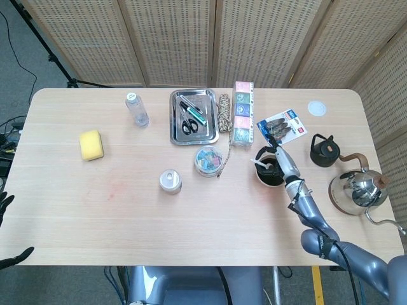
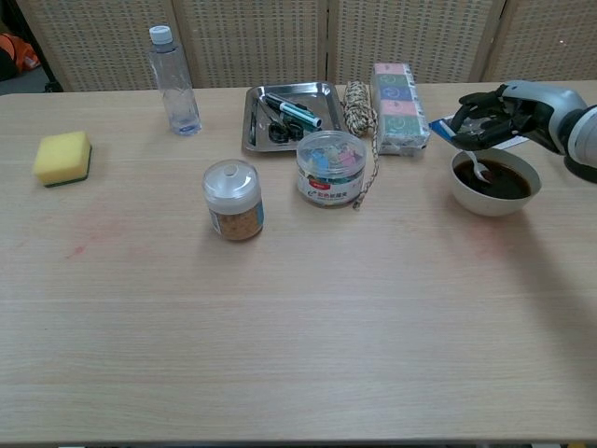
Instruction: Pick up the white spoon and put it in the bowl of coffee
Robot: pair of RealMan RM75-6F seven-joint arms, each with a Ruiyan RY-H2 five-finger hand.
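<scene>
Right hand (image 2: 492,117) sits over the far rim of the bowl (image 2: 492,189), fingers curled down around the top of the spoon (image 2: 479,169). Spoon's handle leans on the left rim and its tip dips into the coffee (image 2: 504,179). Grip looks like a light pinch, but the chest view doesn't plainly show contact, so can't tell if it holds the spoon or has let go. In the head view the hand (image 1: 280,159) covers much of the bowl (image 1: 267,177); a white bit of spoon (image 1: 259,164) pokes out at the left rim.

Left hand (image 1: 7,257) only shows as dark fingertips at the lower left edge of the head view, off the table (image 1: 127,216), apart and holding nothing.

Bowl stands right of the clip tub (image 2: 330,167), in front of the blue card pack (image 2: 450,127). Also on the table: jar (image 2: 233,200), sponge (image 2: 62,157), bottle (image 2: 173,80), tray (image 2: 284,116) with scissors and pens, rope (image 2: 358,107), box (image 2: 397,105), and two kettles (image 1: 325,150) (image 1: 357,190) to the right.
</scene>
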